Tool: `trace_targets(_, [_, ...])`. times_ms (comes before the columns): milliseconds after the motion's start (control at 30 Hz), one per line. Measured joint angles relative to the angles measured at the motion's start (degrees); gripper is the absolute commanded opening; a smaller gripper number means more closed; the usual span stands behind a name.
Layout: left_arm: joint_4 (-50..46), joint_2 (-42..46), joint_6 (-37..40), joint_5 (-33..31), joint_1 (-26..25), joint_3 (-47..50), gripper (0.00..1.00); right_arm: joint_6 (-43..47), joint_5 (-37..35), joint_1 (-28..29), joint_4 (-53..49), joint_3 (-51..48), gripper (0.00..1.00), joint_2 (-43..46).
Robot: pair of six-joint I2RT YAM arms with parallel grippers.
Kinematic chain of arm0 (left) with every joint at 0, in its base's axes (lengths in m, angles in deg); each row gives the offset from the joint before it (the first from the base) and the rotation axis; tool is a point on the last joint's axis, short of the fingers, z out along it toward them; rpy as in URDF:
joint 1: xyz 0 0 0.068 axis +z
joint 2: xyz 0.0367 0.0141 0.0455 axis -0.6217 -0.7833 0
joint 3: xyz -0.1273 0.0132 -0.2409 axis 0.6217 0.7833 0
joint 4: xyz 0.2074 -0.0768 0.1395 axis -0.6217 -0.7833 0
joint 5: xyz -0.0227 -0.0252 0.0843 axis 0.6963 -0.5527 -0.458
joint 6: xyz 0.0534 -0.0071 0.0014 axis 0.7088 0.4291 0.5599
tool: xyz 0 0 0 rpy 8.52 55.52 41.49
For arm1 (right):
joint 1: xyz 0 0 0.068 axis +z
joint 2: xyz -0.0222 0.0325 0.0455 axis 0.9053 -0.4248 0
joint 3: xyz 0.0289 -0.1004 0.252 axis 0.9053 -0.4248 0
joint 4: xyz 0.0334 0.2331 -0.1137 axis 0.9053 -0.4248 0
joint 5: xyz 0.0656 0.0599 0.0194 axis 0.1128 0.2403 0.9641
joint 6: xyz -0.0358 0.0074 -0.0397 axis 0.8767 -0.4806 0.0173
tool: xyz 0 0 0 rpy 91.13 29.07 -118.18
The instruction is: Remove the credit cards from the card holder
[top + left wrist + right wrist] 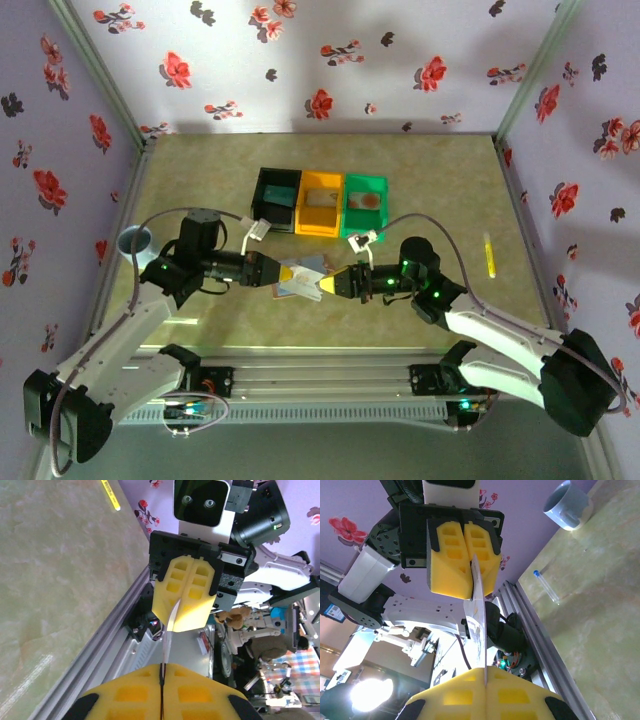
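A thin pale credit card (481,620) hangs edge-on between my two grippers, above the table. My left gripper (161,669) is shut on one end of it, and the card's edge (168,647) runs out from between the yellow pads. My right gripper (485,674) is shut on the other end. From above, the left gripper (289,272) and right gripper (326,285) meet tip to tip with the card (306,266) between them. Just under them on the table lies the card holder (292,291), mostly hidden, with a blue-grey and pinkish edge showing.
Black (262,192), orange (303,205) and green (383,198) bins stand in a row behind the grippers. A grey cup (135,241) sits at the left edge. A yellow pen (490,256) lies at the right. A clear tube (546,586) lies near the rail.
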Motion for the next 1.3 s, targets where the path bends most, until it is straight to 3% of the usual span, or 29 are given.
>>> trace_targets(133, [0.46,0.46,-0.35,0.2,0.0,0.22,0.0,0.37,-0.11,-0.11,-0.94,0.39,0.0,0.11])
trace_targets(167, [0.68,0.57,-0.44,0.17,0.0,0.33,0.0,0.7,-0.31,-0.11,-1.81,0.68,0.04,0.28])
trace_targets(233, [0.92,0.85,-0.48,0.07,0.0,0.37,0.0,2.23,-1.14,-0.09,-4.72,1.53,0.25,1.2])
trace_targets(467, [0.39,1.53,-0.52,-3.13,0.15,0.37,0.0,9.88,-8.31,-0.94,-19.12,5.11,0.58,7.63])
trace_targets(767, [-2.12,-2.67,-1.75,-9.88,2.99,-0.02,0.0,21.62,-27.5,-1.77,-45.68,18.73,0.99,15.76])
trace_targets(1000, [-7.34,-2.71,1.31,-20.46,2.99,-4.63,0.0,28.7,-48.37,-1.77,-61.86,27.26,0.99,20.44])
trace_targets(1300, [-5.6,-3.61,1.75,-27.06,3.06,-6.08,0.0,31.71,-73.35,-1.77,-69.53,24.65,0.99,26.1])
